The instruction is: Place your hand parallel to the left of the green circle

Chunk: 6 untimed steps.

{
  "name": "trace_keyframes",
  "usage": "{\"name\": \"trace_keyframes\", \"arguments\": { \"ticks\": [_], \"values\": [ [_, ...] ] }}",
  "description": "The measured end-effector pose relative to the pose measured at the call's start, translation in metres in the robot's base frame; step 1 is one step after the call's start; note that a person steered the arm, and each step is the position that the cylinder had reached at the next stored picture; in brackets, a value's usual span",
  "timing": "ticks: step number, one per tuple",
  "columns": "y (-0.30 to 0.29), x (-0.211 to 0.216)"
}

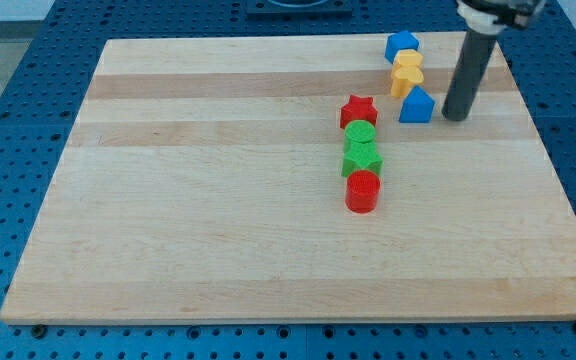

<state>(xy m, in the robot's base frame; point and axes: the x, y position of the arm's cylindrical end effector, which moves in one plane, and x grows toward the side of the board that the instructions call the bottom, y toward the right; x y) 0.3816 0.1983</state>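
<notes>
No claw here, just a rod; my tip (455, 117) sits just right of the blue block (417, 106). Well off to the view's lower left, the green circle (360, 134) touches the red star (358, 111) and green star (362, 159).

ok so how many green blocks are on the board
2, touching, in the column at the board's middle: green circle just below the red star, green star just above the red cylinder. None seem hidden.
</notes>
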Motion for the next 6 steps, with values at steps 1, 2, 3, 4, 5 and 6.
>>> {"name": "trace_keyframes", "arguments": {
  "ticks": [1, 2, 3, 4, 5, 6],
  "values": [
    [0.0, 0.047],
    [-0.01, 0.099],
    [-0.04, 0.14],
    [-0.1, 0.156],
    [-0.16, 0.168],
    [-0.215, 0.159]
  ]
}}
